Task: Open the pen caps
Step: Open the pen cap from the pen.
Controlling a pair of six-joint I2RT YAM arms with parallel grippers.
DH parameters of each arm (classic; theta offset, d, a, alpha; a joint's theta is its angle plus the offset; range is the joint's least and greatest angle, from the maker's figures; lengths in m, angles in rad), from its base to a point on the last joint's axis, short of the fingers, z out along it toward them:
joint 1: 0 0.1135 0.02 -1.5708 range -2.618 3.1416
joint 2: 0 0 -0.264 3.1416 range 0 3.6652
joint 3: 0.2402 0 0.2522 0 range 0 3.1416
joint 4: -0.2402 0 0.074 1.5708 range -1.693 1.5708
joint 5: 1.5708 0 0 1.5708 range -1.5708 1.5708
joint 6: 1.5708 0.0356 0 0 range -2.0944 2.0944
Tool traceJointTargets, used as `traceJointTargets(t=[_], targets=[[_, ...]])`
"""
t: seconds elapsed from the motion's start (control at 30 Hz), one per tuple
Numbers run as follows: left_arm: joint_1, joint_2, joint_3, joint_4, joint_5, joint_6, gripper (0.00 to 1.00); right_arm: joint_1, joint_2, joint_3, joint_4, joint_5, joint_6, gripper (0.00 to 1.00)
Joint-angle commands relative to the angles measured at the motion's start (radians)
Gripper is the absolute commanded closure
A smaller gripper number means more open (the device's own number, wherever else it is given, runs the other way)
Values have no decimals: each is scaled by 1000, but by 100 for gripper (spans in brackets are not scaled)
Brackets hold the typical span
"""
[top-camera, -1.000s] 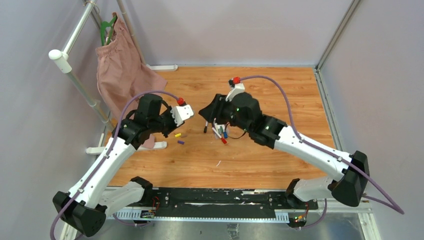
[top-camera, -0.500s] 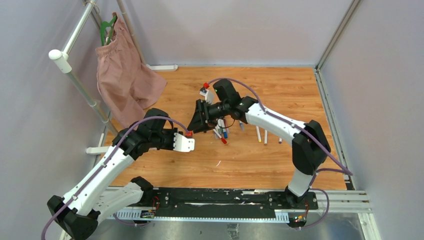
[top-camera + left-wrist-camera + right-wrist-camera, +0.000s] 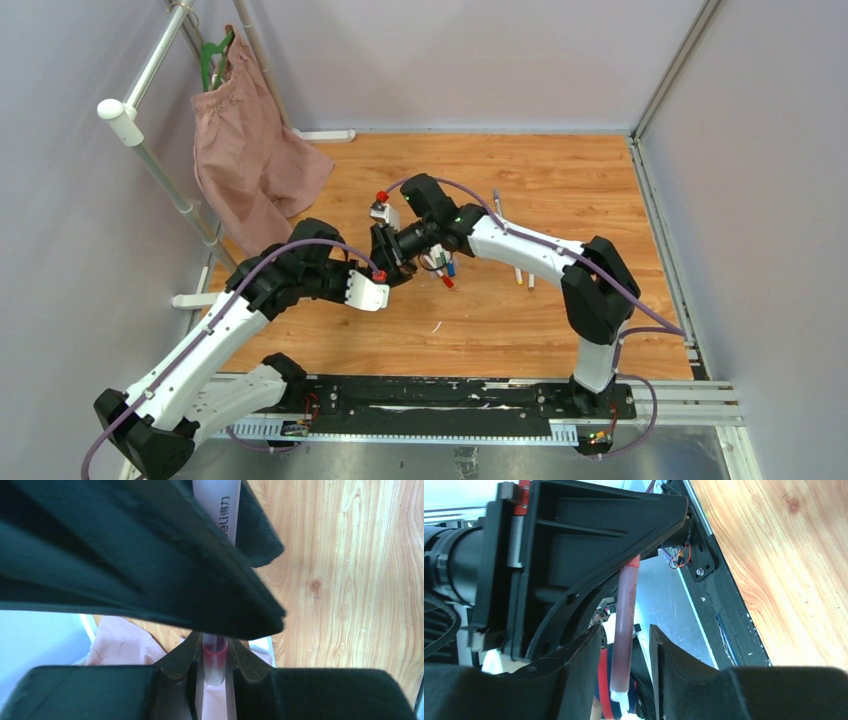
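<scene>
1. The left gripper [image 3: 215, 642] and the right gripper [image 3: 624, 632] meet tip to tip over the wooden surface [image 3: 580, 180], a little left of its middle. A single pen [image 3: 222, 502] runs between them.
2. The left gripper is closed on this pen. Its two fingers press the pen from both sides at a pink band [image 3: 215, 650], and a short clear stub sticks out past the band toward the wrist.
3. From there the white, printed barrel runs away into the right gripper's broad black fingers, which hide most of it in the left wrist view.
4. In the right wrist view the same pen looks dull red in the shade. It passes between that gripper's fingers with a thin gap showing on either side, so I cannot tell whether the right gripper is clamped on it or only around it.
5. I cannot tell whether the pink band is a cap or part of the barrel.
6. Just right of the grippers a cluster of pens [image 3: 438, 262] lies on the surface. A blue pen cap [image 3: 450, 268] and a red pen cap [image 3: 447, 282] show at its near end.
7. Farther right, two loose pale pens [image 3: 517, 272] lie side by side, apart from the cluster.
8. A small white scrap [image 3: 437, 326] lies nearer than the cluster.
9. At the far left, a pink cloth [image 3: 250, 150] hangs by a metal rail [image 3: 150, 75], with a green hanger [image 3: 208, 62] above it.
</scene>
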State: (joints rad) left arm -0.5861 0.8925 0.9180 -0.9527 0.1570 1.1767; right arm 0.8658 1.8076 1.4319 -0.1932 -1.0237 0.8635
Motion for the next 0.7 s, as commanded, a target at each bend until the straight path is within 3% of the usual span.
traceJointTargets(t=[0.0,0.1,0.23,0.3,0.4,0.47,0.53,0.67], targets=[[-10,-7,-2,-15,-5,8,100,31,46,24,2,-51,15,59],[-10,-7,5,-18,0,-1,100,36,54,20,4,-58,14,66],[-10,-7,11,-35,30,-6,98,38,69,24,58,-71,40,67],[-10,-5,19,-52,56,-8,88,38,86,42,75,-79,42,75],[-9,0,53,-117,116,1,58,34,99,44,86,-95,29,98],[-10,0,75,-173,150,30,45,26,89,18,86,-109,10,100],[-11,-6,82,-203,166,50,40,13,68,-22,85,-126,-16,100],[-11,-12,72,-221,184,62,38,-12,18,-105,83,-165,-73,100]])
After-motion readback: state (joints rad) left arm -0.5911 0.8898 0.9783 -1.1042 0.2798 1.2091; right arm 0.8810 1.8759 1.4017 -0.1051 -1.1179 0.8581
